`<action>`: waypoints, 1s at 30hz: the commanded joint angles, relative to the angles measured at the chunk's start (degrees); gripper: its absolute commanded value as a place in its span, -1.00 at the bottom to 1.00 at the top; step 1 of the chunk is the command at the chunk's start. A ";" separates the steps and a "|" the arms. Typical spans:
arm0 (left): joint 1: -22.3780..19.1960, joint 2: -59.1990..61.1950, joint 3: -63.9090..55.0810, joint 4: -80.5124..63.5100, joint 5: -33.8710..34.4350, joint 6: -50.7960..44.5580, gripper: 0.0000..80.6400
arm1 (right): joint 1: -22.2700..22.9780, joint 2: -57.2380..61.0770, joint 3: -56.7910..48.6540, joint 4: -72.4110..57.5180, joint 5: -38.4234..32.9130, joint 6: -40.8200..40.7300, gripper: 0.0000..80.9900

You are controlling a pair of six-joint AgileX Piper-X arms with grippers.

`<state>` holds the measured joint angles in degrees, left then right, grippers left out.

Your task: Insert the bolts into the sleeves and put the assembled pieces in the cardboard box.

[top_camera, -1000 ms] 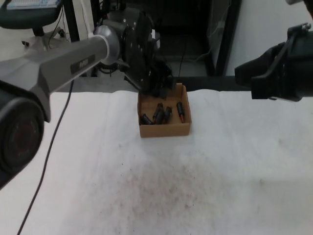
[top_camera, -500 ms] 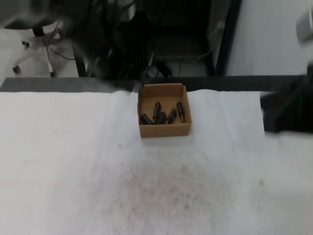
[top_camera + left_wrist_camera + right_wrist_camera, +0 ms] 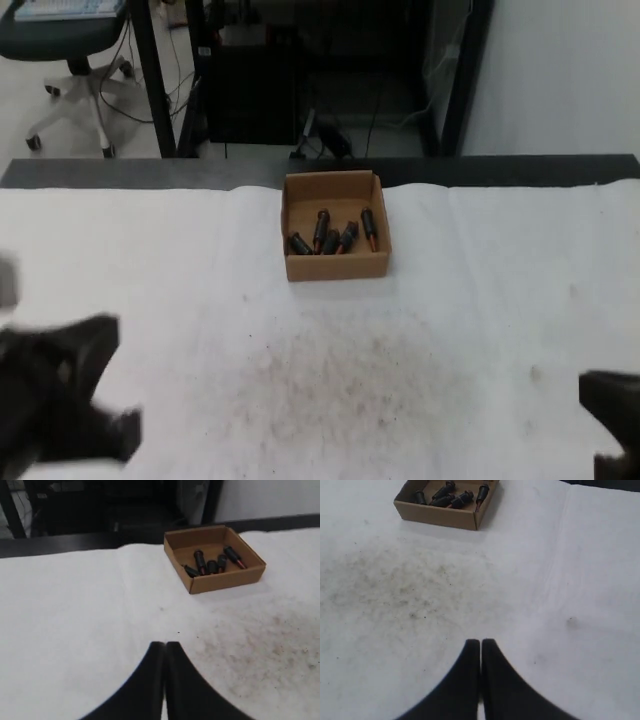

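Far centre: cardboard box (image 3: pixel 335 264) w/ assembled pieces (image 3: pixel 331 236), well ahead of both arms, approx midway btwn them; neither nearer. Jaws of left gripper (image 3: pixel 165 645) and right gripper (image 3: pixel 481 642) pressed together, empty, well above desk (image 3: pixel 480 330).

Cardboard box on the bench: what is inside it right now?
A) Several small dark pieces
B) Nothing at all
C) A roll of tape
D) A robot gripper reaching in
A: the high view shows several small dark assembled pieces lying side by side on the floor of the open cardboard box, with nothing else in it.
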<state>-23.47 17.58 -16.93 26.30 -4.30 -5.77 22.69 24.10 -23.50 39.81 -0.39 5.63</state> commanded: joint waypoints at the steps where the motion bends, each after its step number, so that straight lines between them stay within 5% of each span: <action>1: -0.08 -6.76 5.09 -0.84 -2.47 -0.76 -1.00 | -0.19 -2.67 3.42 -0.48 0.39 2.10 -0.98; 10: -0.08 -13.97 15.78 -1.44 -2.47 -2.45 -1.00 | -0.19 -2.70 8.73 -2.35 2.74 2.33 -0.98; 14: -0.08 -13.97 16.61 -1.46 -2.47 -2.45 -1.00 | -0.19 -2.70 8.73 -2.38 7.51 2.33 -0.98; 30: -0.08 -13.97 16.93 -1.19 -2.47 -2.45 -1.00 | -0.19 -2.70 13.14 -6.31 7.78 -2.68 -0.98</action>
<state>-23.47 4.14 0.57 25.63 -6.26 -7.69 22.69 21.84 -10.88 35.03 7.35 3.40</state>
